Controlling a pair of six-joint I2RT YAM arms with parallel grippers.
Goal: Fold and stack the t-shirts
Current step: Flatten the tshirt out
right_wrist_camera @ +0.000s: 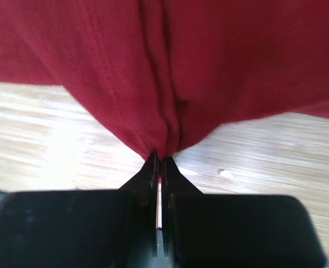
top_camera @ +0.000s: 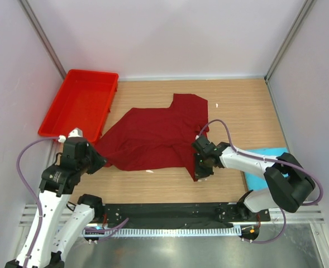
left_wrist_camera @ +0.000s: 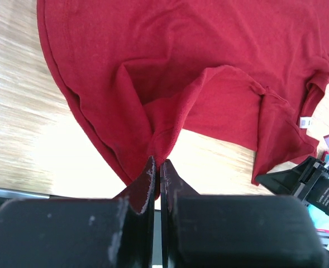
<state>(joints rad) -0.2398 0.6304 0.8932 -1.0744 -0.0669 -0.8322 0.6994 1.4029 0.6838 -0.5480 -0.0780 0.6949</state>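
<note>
The dark maroon t-shirt (top_camera: 156, 134) lies partly spread on the wooden table, one sleeve toward the back. My left gripper (top_camera: 99, 158) is shut on its near left edge; in the left wrist view the cloth (left_wrist_camera: 170, 84) bunches into the closed fingertips (left_wrist_camera: 158, 163). My right gripper (top_camera: 199, 167) is shut on the near right corner, the cloth (right_wrist_camera: 170, 67) puckered at the tips (right_wrist_camera: 159, 156). A turquoise t-shirt (top_camera: 263, 167) lies at the right under the right arm. The pink t-shirt's edge shows under the turquoise one.
A bright red plastic tray (top_camera: 80, 103) stands at the back left, empty. White walls enclose the table on three sides. A black rail (top_camera: 164, 212) runs along the near edge.
</note>
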